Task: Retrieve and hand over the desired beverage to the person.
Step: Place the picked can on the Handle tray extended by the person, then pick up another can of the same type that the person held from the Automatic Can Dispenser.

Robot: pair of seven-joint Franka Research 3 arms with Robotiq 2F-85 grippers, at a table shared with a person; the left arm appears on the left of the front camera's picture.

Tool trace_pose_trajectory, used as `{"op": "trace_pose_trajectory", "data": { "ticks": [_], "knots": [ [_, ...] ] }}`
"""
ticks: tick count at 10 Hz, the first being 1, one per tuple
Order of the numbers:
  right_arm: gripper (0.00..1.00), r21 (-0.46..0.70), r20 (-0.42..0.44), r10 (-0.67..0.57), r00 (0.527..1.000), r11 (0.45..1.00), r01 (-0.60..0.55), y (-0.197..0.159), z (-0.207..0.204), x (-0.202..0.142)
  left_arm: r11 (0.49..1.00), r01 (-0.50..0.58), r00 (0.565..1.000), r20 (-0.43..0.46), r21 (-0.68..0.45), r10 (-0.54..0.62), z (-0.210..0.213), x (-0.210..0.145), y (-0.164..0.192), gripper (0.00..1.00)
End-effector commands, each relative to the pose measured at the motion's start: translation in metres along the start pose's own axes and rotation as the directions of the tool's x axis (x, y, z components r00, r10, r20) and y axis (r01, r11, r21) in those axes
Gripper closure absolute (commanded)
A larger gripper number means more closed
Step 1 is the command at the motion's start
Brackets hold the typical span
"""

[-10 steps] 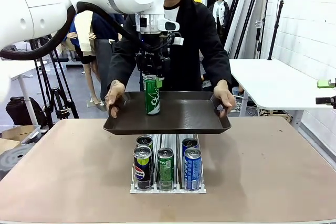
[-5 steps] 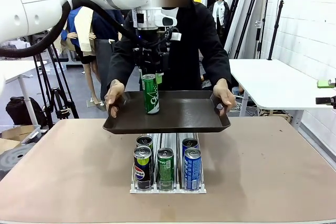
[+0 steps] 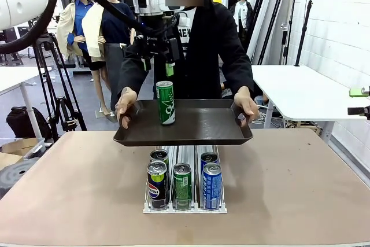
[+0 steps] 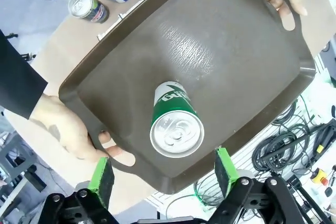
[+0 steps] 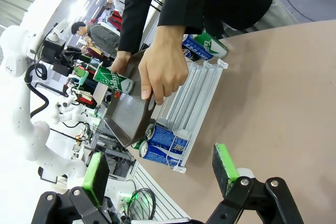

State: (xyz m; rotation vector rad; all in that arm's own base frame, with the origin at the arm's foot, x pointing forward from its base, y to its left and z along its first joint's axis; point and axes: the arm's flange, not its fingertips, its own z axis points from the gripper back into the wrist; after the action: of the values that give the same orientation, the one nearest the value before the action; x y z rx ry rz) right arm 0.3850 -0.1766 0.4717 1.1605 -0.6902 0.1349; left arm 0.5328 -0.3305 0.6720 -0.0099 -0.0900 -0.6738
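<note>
We judge that the handover is at its last step. The green can point(image 3: 166, 103) stands upright on the brown tray point(image 3: 211, 122), a little toward the robot's left side of it. The person point(image 3: 202, 44) holds this tray in the air over the table point(image 3: 289, 189), with one hand point(image 3: 125, 107) on one short edge and the other hand point(image 3: 247, 106) on the opposite edge.

The left gripper point(image 3: 158, 66) hangs just above the can. Its jaws stand wide apart and nothing is between them. In the left wrist view we look straight down on the lid of the can, and both green pads point(image 4: 102, 174) are apart from it. So the can rests on the tray alone.

The right gripper point(image 5: 160, 174) is also wide open and empty. It is well above the table's height, away from the rack point(image 3: 185, 201) where the other cans point(image 3: 182, 184) wait in rows, under the front edge of the tray.

For the next move, we think the left arm must go up and back, away from the tray. The way should be straight up at first, because a finger that catches the top of the can could tip it over. The tray is held only by hands, so any push on it is also a risk.
</note>
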Motion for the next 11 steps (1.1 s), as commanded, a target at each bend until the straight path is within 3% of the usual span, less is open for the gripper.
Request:
{"op": "trace_pose_trajectory", "data": {
  "ticks": [1, 11],
  "knots": [
    [0.00, 0.003, 0.001, -0.006, 1.000, 1.000, 0.006, -0.0001, 0.0001, -0.0006, 1.000, 0.009, 1.000, 0.001, 0.000, -0.009, -0.0005, 0.0010, -0.0052, 0.00],
    [0.00, 0.003, 0.001, -0.006, 1.000, 1.000, 0.006, -0.0001, 0.0001, -0.0006, 1.000, 0.009, 1.000, 0.001, 0.000, -0.009, -0.0005, 0.0010, -0.0052, 0.00]
  ]
}}
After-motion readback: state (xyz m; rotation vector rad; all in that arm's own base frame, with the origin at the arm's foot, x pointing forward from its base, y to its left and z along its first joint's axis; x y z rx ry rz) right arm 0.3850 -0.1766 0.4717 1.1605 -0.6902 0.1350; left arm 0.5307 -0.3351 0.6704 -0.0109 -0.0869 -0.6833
